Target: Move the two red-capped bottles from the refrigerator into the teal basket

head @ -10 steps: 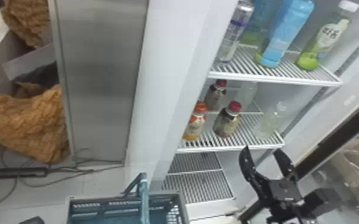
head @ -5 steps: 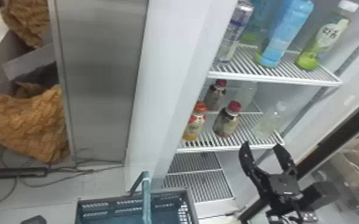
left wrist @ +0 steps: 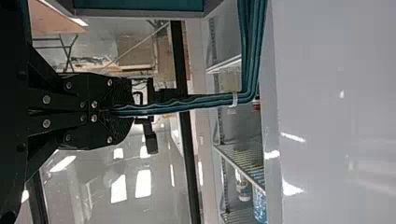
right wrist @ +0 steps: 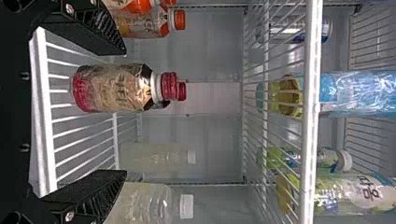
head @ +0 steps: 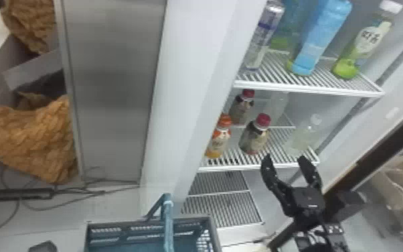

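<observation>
Front red-capped bottle [head: 253,139], rear one [head: 241,110]: long axes vertical (caps up).

The right arm [head: 324,236], seen in the head view, enters from the bottom edge on the robot's right. Its gripper, the right gripper [head: 285,159], is directed upward in that view, the two black fingers spread well apart, with a gap between their tips. In the right wrist view, the ribbed inner pads [right wrist: 105,30] face one another across this gap. The left gripper [left wrist: 122,111], in its own wrist view, has both screw-fastened fingers [left wrist: 95,95] drawn together.
</observation>
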